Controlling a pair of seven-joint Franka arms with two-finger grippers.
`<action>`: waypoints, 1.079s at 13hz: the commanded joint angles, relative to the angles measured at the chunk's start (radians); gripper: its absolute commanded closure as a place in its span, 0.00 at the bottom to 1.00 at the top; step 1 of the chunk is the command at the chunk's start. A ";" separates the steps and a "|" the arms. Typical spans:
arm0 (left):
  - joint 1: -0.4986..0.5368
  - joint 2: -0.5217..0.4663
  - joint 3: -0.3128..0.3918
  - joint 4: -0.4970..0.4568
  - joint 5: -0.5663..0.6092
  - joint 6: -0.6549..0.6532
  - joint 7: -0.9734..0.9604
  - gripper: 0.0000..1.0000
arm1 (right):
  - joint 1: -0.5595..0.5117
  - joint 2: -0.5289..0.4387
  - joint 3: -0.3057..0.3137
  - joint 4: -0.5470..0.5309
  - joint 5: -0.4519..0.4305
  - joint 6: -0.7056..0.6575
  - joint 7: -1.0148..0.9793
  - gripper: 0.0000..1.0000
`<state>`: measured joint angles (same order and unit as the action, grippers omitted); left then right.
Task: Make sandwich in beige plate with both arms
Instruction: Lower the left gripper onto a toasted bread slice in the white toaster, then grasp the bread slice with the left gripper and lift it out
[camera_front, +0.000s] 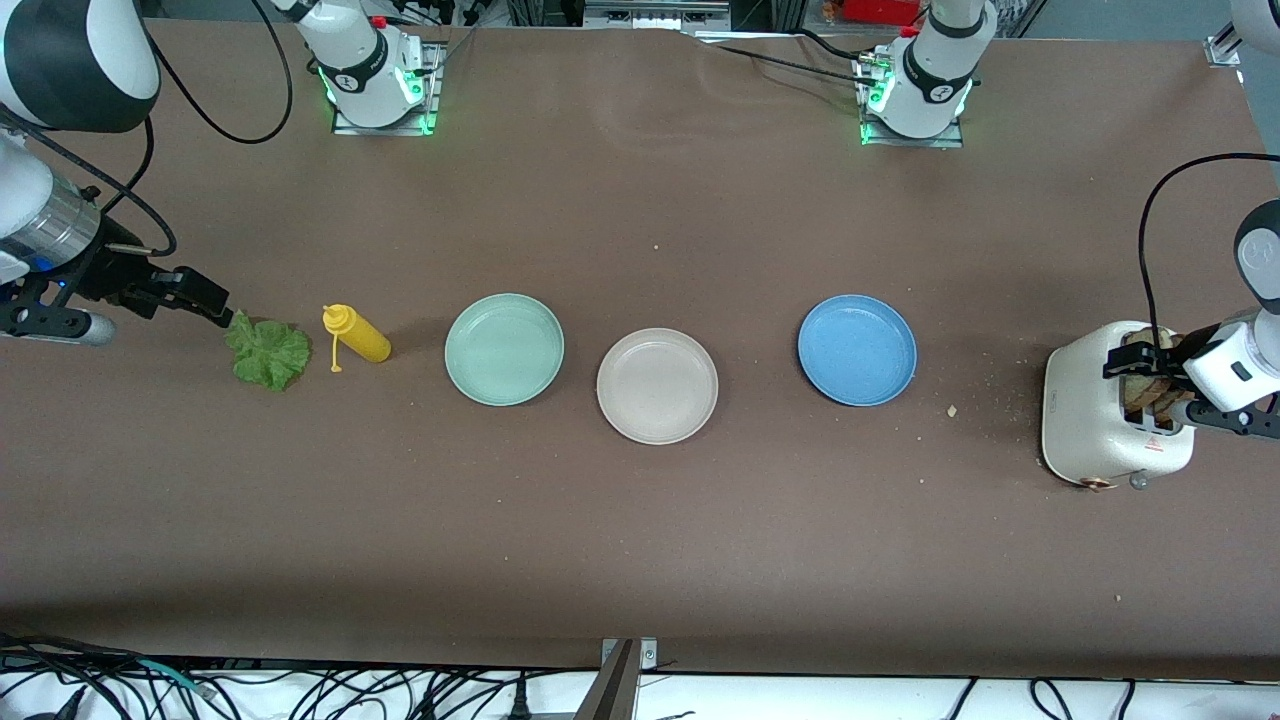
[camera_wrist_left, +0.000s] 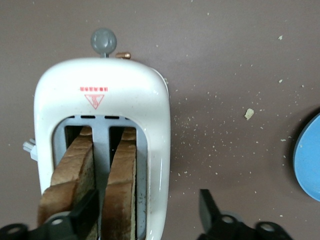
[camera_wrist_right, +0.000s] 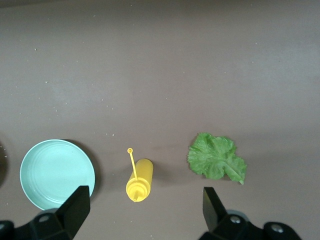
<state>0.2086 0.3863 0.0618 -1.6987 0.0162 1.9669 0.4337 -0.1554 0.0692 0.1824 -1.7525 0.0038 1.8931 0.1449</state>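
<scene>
Black fingers (camera_wrist_left: 82, 212) of the left gripper (camera_wrist_left: 145, 212) are standing part open astride one bread slice (camera_wrist_left: 120, 190) in the toaster (camera_wrist_left: 100, 100): one finger is sitting in the gap between the two slices, the other is hanging outside the toaster wall. We are not yet seeing a firm grip on the bread. The second slice (camera_wrist_left: 67, 175) is standing in the neighbouring slot.

The right gripper (camera_wrist_right: 145, 210) is hovering wide open and empty, over the table beside the lettuce leaf (camera_front: 268, 353) at the right arm's end.

We are judging the task as barely begun. The beige plate (camera_front: 657, 385) is lying bare between the green plate (camera_front: 504, 349) and the blue plate (camera_front: 857, 349), slightly nearer the front camera than both. Both slices and the lettuce are still waiting to be moved.

A yellow sauce bottle (camera_front: 357, 336) is lying just beside the lettuce, toward the green plate; we are treating it as the main obstacle on that path. Crumbs are lying near the toaster.
</scene>
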 joint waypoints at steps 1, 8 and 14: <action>0.052 -0.003 -0.008 -0.019 -0.030 0.003 0.030 0.75 | -0.007 0.003 0.003 0.014 0.005 -0.017 -0.007 0.00; 0.011 -0.009 -0.013 0.115 -0.012 -0.162 0.013 1.00 | -0.007 0.003 0.003 0.013 0.005 -0.029 -0.004 0.00; -0.038 -0.012 -0.019 0.355 -0.015 -0.405 0.020 1.00 | -0.007 0.003 0.003 0.013 0.005 -0.029 -0.005 0.00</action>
<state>0.1838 0.3693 0.0438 -1.4016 0.0159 1.6016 0.4368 -0.1554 0.0696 0.1823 -1.7525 0.0038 1.8795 0.1449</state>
